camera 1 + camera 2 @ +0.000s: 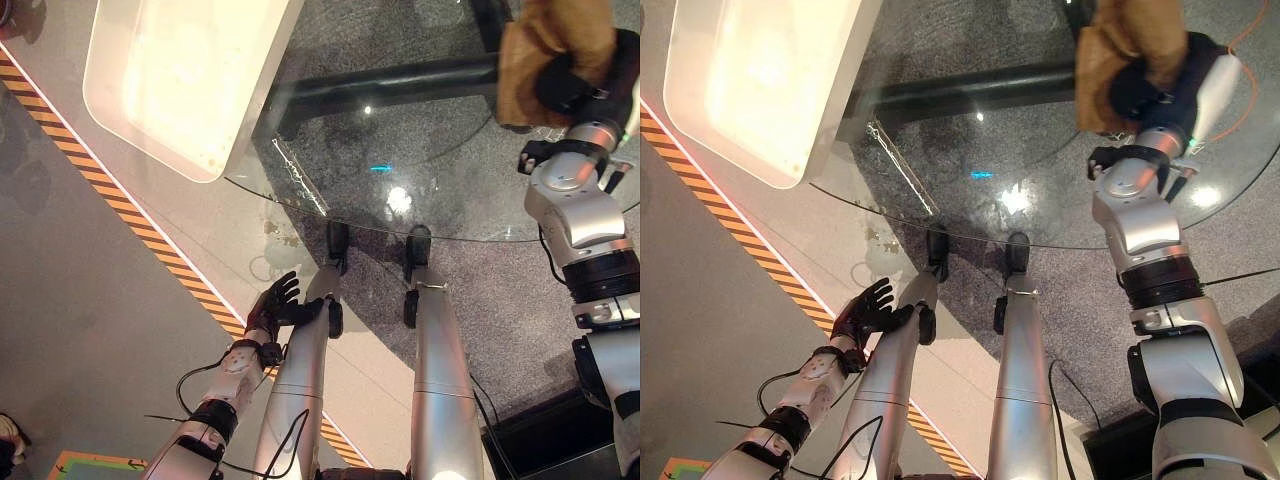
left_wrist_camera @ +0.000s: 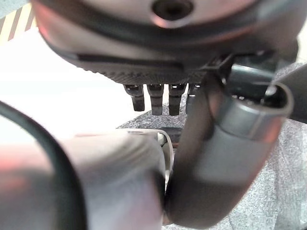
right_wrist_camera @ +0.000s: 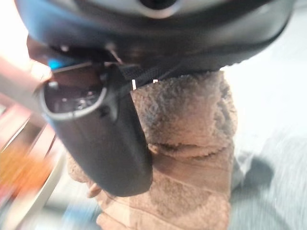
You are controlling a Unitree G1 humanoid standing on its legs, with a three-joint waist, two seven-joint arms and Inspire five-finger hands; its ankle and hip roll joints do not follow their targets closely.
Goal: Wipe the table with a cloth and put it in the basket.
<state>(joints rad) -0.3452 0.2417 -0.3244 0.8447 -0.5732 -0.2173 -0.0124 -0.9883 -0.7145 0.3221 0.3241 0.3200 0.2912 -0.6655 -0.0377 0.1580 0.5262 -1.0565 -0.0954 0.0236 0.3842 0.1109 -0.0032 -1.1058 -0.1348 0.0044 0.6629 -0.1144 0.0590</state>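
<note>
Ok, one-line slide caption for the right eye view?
Right robot hand holds a brown cloth above the glass table; left robot hand hangs open.

Bright overhead glare on glass table (image 1: 400, 200), white tray (image 1: 180, 80) overexposed, wrist views blurred

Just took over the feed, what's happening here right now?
The right hand is clutching a bunched brown cloth over the round glass table, near its far right side. The left hand hangs low beside the table edge with its fingers spread, holding nothing. A white tray-like basket sits at the table's left side, with no cloth in it.
</note>
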